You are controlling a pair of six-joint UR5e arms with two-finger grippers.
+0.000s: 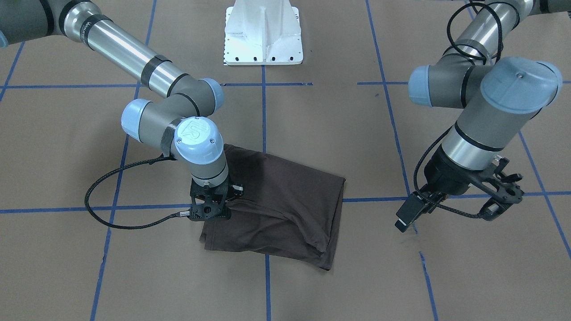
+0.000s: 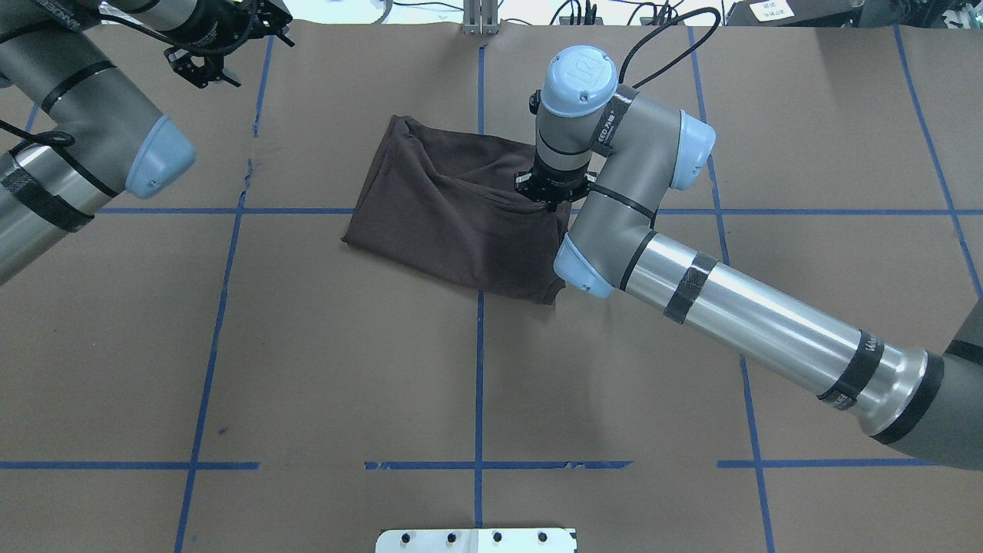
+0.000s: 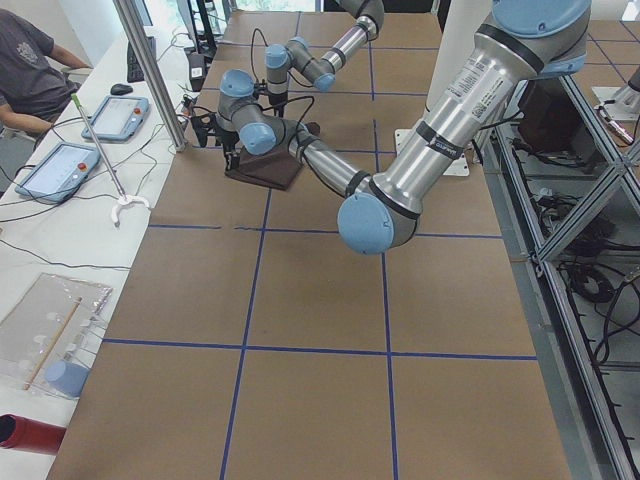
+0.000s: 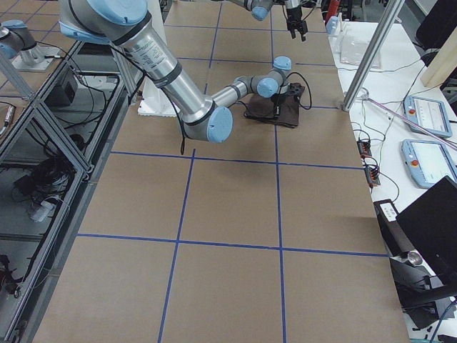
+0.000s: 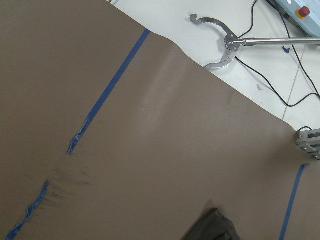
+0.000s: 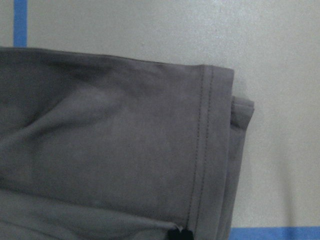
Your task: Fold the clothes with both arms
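T-shirt point(image 2: 438, 215): lies folded into a rough, slightly skewed rectangle of several layers on the table point(image 2: 307, 346). Sits over the crossing of two blue tape lines point(image 2: 479, 369), in the half far from the white pedestal base point(image 1: 263, 40). Creases running toward its right-hand edge. Fills most of the right wrist view, with a stitched hem point(image 6: 204, 150) upright there and a lower layer peeking out just past it.

Right gripper point(image 2: 550, 201): points straight down at that right-hand edge and touches the fabric. Jaws hidden under the gripper body and wrist. Cannot tell whether pinched on the cloth or merely pressed against it.

Left gripper point(image 1: 502, 196): hangs above bare paper on the robot's left, well apart from the shirt, jaws apart and empty. From its wrist camera, only brown paper, frayed tape and a dark corner of the shirt at the lower edge.

Beyond the table's far edge: a white bench with a metal grabber tool point(image 5: 220, 45) and loose cables. In the left side view, a seated person point(image 3: 25, 70) near two control tablets point(image 3: 115, 115).
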